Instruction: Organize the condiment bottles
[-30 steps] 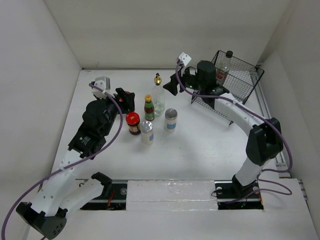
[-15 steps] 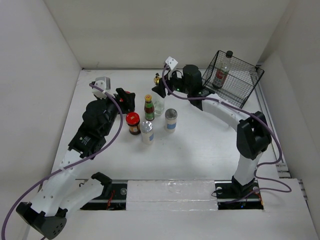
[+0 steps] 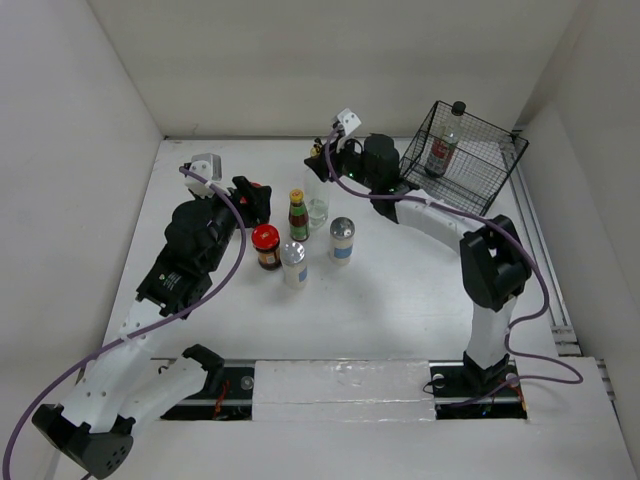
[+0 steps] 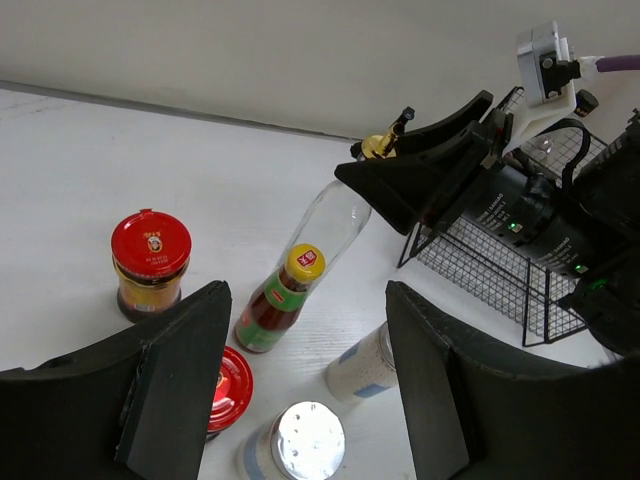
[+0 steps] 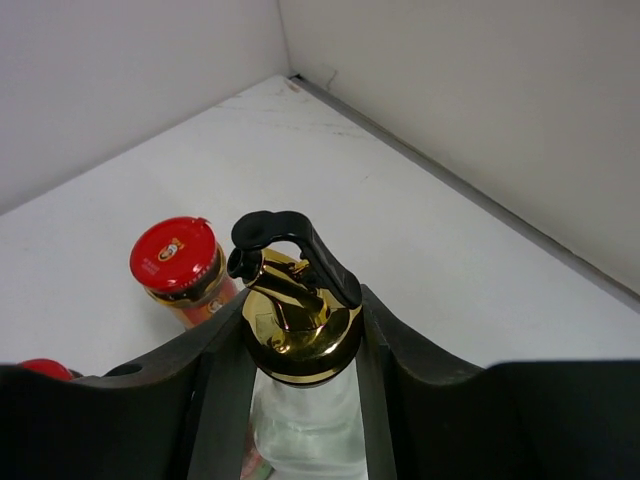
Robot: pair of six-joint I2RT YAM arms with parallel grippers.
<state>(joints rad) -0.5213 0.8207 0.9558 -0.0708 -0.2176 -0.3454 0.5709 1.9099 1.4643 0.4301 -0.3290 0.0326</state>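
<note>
Right wrist view, clear glass bottle (image 5: 300, 430), gold cap (image 5: 295, 325), black pourer (image 5: 285, 240)

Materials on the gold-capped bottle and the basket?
Gold-capped bottle: see-through body, looks like glass, possibly clear plastic. Cap: mirror-shiny gold, metal or metallised plastic; black spout matte, likely plastic. Wire basket: thin black rods in an open grid, probably coated metal.
</note>
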